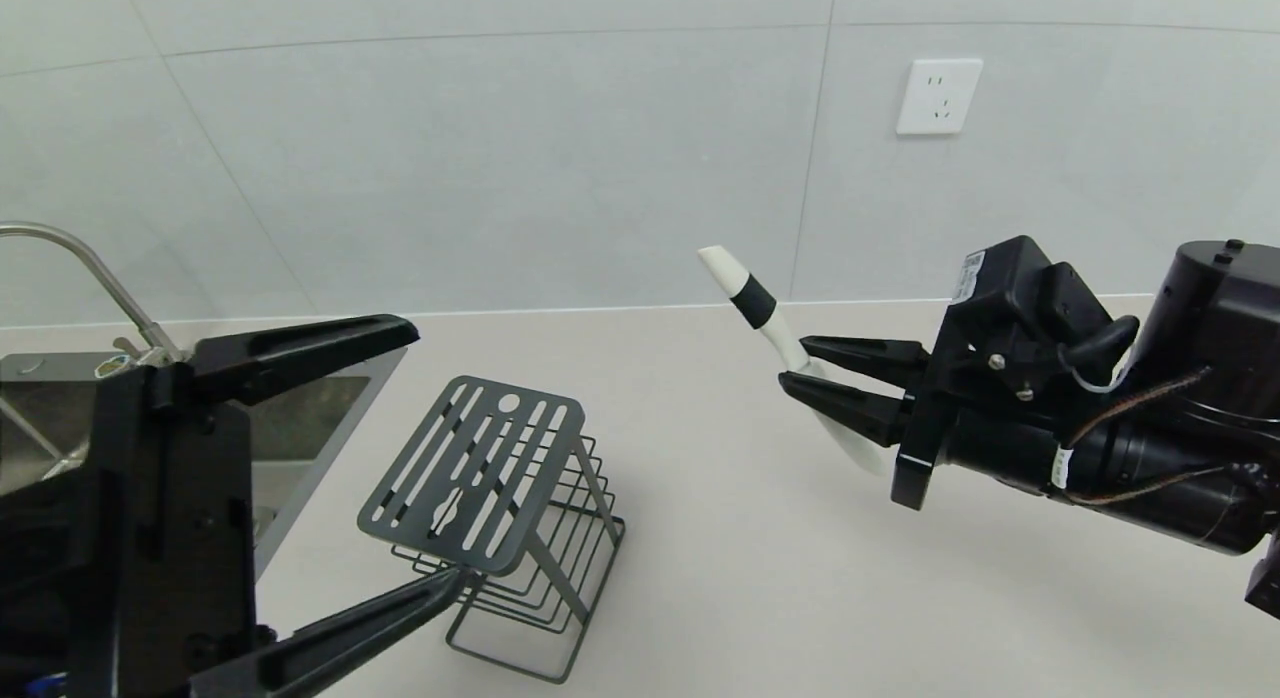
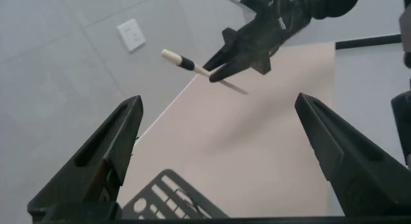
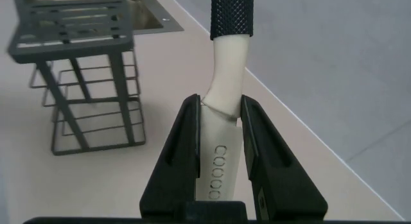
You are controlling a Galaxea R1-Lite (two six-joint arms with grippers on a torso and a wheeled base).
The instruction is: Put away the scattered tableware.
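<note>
A white knife (image 1: 752, 300) with a black band on its handle is held in the air over the counter, and my right gripper (image 1: 795, 364) is shut on it where handle meets blade. The right wrist view shows the knife (image 3: 228, 76) clamped between the fingers of the right gripper (image 3: 219, 105), handle pointing away. A dark grey slotted rack (image 1: 480, 468) stands on the counter, left of the knife and lower. My left gripper (image 1: 435, 453) is open with nothing in it, its fingers spread on either side of the rack's near corner. In the left wrist view, the left gripper (image 2: 218, 103) looks towards the knife (image 2: 183, 61) and the rack (image 2: 170, 198).
A steel sink (image 1: 300, 418) with a faucet (image 1: 90, 268) lies left of the rack. The beige counter (image 1: 750, 578) runs back to a grey tiled wall with a white socket (image 1: 938, 96).
</note>
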